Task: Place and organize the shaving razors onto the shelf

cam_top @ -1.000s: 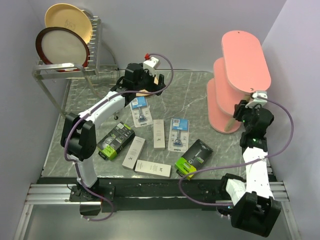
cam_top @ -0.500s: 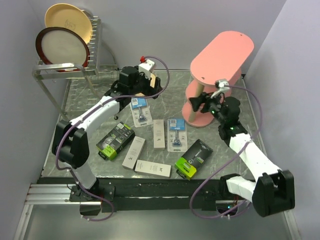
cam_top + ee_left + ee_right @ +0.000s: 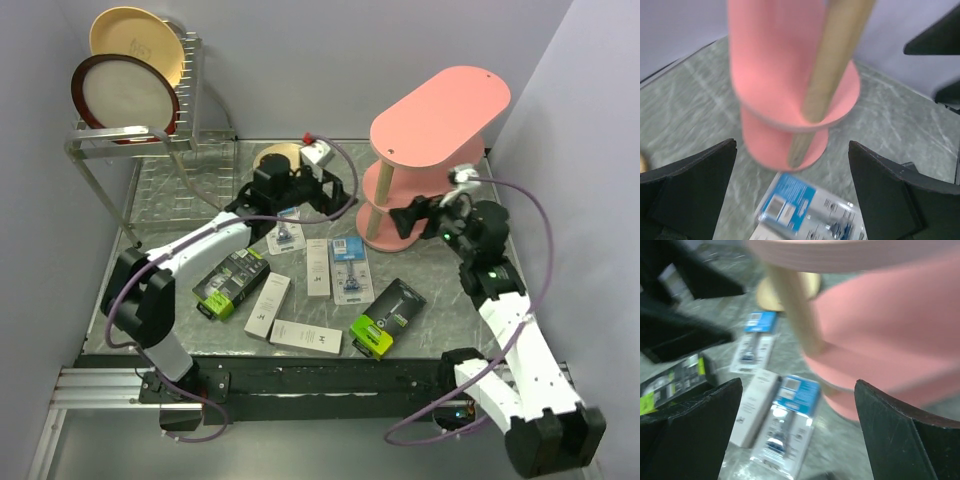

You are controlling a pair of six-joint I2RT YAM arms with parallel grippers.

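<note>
The grey tabletop (image 3: 440,300) carries everything. The pink shelf (image 3: 440,110) stands upright at its far right, between the two hands, with a bare strip of marble between its foot and the right edge. The right hand (image 3: 412,214) hangs just beside the lower boards, on their near right. Its fingers (image 3: 700,430) are spread wide with nothing between them, and a wooden post (image 3: 795,315) lies straight ahead of it. The left hand (image 3: 322,192) hangs to the shelf's left, apart from it and also wide open and holding nothing; its wrist view faces the lower boards and a post. Well behind and left of that hand, the wire rack (image 3: 110,140) with two plates (image 3: 125,95) fills the far left corner. A tan disc (image 3: 275,156) lies just behind the left hand. All the razors lie flat on the marble, nearer than both hands. One black-green box (image 3: 231,281) lies under the left forearm, and a second black-green box (image 3: 388,317) sits near the front edge, below the right hand. One card (image 3: 349,268) lies between the hands on the near side, and another card (image 3: 285,235) is partly hidden under the left hand. One white box (image 3: 318,267) touches or nearly touches the first card, another white box (image 3: 267,304) lies beside the left box, and a third (image 3: 305,337) lies closest to the front edge. Open marble shows right of the second box.
</note>
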